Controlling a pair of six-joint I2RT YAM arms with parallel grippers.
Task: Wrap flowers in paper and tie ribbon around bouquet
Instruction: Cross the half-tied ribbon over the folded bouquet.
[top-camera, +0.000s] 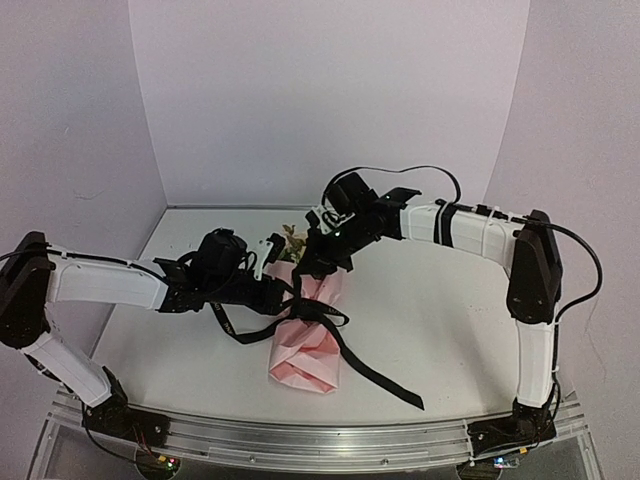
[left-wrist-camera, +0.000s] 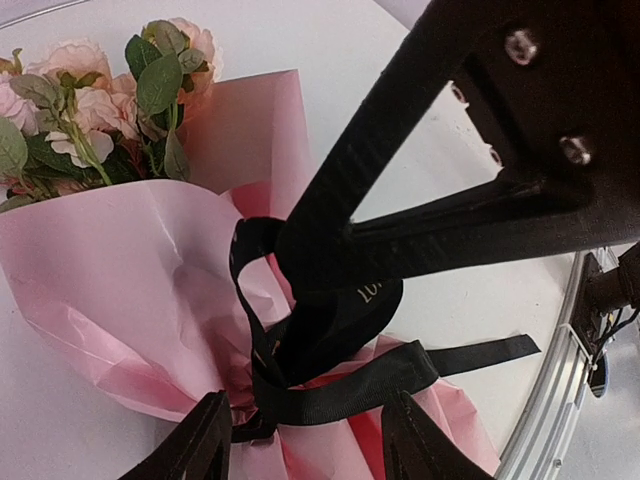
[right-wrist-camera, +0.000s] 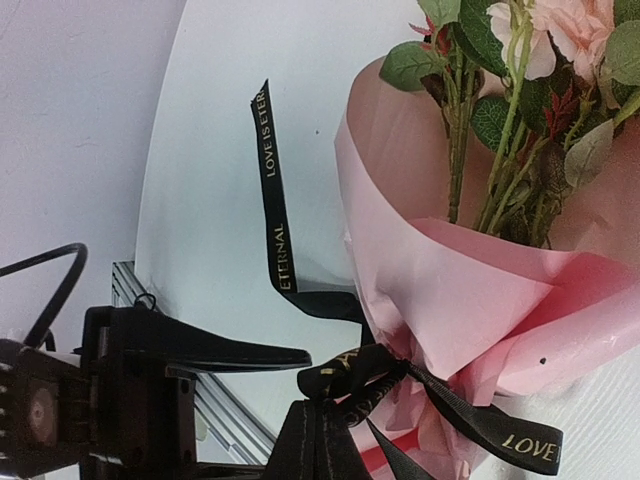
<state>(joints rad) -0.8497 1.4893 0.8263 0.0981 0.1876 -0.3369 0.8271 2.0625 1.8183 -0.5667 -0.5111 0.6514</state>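
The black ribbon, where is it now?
In the top view, the black ribbon is looped around the pink paper bouquet at the middle of the table, one tail trailing toward the near right edge.

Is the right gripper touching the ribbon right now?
Touching. The right wrist view shows the ribbon looping straight into the shut tips of the right gripper; the left wrist view shows that pinch too.

Top view: high and behind, looking down on the whole tabletop (top-camera: 430, 300).
Left wrist: close above the bouquet (left-wrist-camera: 130, 270), facing its ribbon (left-wrist-camera: 340, 380) knot.
Right wrist: close and low, beside the same knot.
Shared: bouquet and ribbon, all three views.
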